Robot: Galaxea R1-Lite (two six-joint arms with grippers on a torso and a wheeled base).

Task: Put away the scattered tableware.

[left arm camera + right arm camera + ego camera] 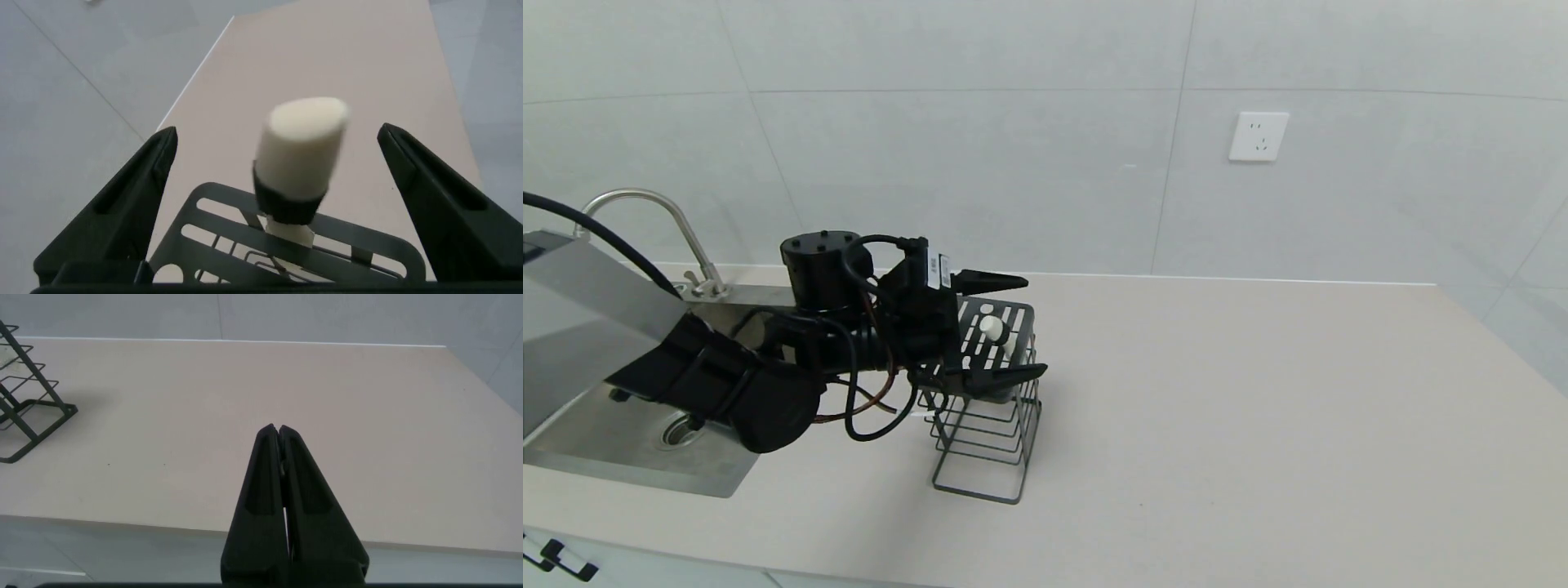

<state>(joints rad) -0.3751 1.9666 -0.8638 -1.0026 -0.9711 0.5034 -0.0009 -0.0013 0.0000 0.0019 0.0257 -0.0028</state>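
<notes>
One white-handled utensil is standing in the rack just right of the sink; the left pincer, spread apart around it, should be rising straight.

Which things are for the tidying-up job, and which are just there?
For the job:
- white-handled utensil, standing in the black rack
- left pincer, open either side of it

Just there:
- right pincer, shut above the countertop
- sink
- tap
- wall socket

Bright, even light; faint shadow beside rack (soft-edged); wall tile seams bow near head-view edges.
</notes>
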